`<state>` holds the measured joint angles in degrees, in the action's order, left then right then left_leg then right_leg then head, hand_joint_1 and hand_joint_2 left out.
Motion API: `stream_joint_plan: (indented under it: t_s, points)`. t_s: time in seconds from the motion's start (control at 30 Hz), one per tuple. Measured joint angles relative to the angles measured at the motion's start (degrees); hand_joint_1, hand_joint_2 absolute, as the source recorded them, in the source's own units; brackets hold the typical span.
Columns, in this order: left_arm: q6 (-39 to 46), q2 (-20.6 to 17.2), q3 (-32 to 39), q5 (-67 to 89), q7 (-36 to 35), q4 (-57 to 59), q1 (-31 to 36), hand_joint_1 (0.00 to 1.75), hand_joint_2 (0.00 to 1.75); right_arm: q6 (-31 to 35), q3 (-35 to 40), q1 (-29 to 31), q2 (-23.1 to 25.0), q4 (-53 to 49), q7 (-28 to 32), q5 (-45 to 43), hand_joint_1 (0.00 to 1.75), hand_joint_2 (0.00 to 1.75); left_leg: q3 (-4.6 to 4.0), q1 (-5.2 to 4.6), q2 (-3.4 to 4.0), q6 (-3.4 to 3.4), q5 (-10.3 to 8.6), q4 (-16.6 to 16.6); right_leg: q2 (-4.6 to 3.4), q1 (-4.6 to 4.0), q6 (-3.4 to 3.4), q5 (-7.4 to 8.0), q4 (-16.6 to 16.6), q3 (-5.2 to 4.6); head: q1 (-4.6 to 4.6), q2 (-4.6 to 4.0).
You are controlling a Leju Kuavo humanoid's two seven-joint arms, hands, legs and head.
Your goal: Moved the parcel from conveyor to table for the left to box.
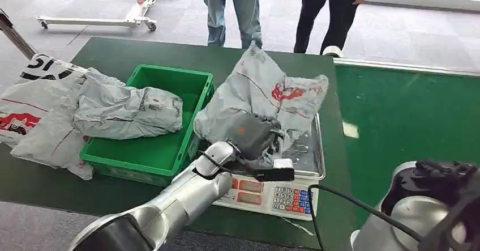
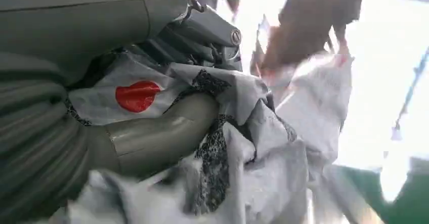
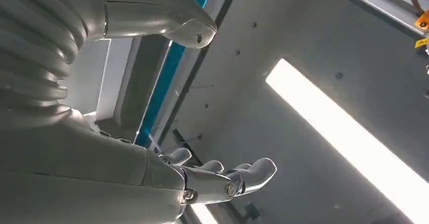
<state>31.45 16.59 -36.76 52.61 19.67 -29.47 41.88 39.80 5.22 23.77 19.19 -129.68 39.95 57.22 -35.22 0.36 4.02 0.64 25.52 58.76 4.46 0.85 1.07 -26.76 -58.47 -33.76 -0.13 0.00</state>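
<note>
Broadly, the dark green table carried everything, with the green conveyor running along its right side. At the table's left edge lay a pile of grey mailers, one of them draped over the rim of the green crate and into it. Beside the crate stood a weighing scale with a steel pan — the grey parcel sat crumpled on that pan, its upper end raised. My left hand was clenched on the parcel's near side; the left wrist view showed the thumb pressed into the wrapper, just beside a red dot printed on it. My right hand held nothing — its fingers were spread apart, pointing up toward a ceiling light. Two persons stood beyond the table's far edge.
</note>
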Motion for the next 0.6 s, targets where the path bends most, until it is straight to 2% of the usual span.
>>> stream_joint_plan:
  t_s: [0.03,0.1,0.17,0.2,0.3,0.37,0.53,0.6]
  points:
    - [4.5,-0.6,1.7,1.1,-1.0,-2.8,-0.5,1.75,1.75,0.0,0.0,-0.1,0.0,0.0,0.0,-0.1,0.00,1.75,0.01,0.00,0.02,0.00,0.00,0.0,-0.01,0.00,0.00,0.00,0.0,-0.02,0.02,0.00]
    - [8.3,-1.7,6.2,3.5,-1.7,-8.9,-2.0,1.75,1.75,0.0,-0.1,-0.3,0.0,0.0,0.0,-0.3,0.00,1.75,0.01,0.01,0.05,0.01,0.00,0.0,-0.05,-0.01,-0.01,0.00,0.0,-0.05,0.00,0.00]
    - [8.7,-2.5,10.9,7.0,-1.2,-14.7,-3.7,1.75,1.75,0.0,-0.1,-0.3,0.0,0.0,0.0,-0.4,0.00,1.75,0.01,0.02,0.04,0.03,-0.02,0.0,-0.05,-0.02,-0.02,-0.01,0.0,-0.06,-0.02,0.00]
    - [8.7,-2.6,13.2,9.1,0.0,-17.8,-4.9,1.75,1.75,0.0,-0.2,-0.3,0.0,0.0,0.0,-0.5,0.00,1.75,0.00,0.02,0.06,0.03,-0.02,0.0,-0.06,-0.02,-0.03,-0.01,0.0,-0.07,0.00,0.00]
    - [8.9,-0.6,25.9,16.8,10.0,-29.5,-8.7,1.75,1.75,0.0,-0.2,-0.3,0.0,0.0,0.0,-0.7,0.00,1.75,-0.02,0.02,0.11,0.04,-0.02,0.0,-0.11,0.00,-0.03,-0.02,0.0,-0.12,0.02,0.00]
    - [8.9,0.1,31.4,17.3,10.6,-33.9,-9.9,1.75,1.75,0.0,-0.2,-0.3,0.0,0.0,0.0,-0.7,0.00,1.75,-0.02,0.02,0.17,0.04,0.00,0.0,-0.16,0.00,-0.03,-0.02,0.0,-0.14,0.00,0.00]
    - [8.9,1.2,37.8,18.8,12.5,-40.1,-11.9,1.75,1.75,0.0,-0.3,-0.3,0.0,0.0,0.0,-0.7,0.00,1.75,-0.04,0.03,0.03,0.04,-0.02,0.0,-0.04,-0.02,-0.05,-0.03,0.0,-0.07,0.02,0.00]
    - [8.9,1.7,41.2,20.3,16.3,-45.6,-13.0,1.75,1.75,0.0,-0.3,-0.3,0.0,0.0,0.0,-0.9,0.00,1.75,-0.05,0.03,0.17,0.05,-0.02,0.0,-0.16,-0.03,-0.07,-0.01,0.0,-0.12,0.00,0.00]
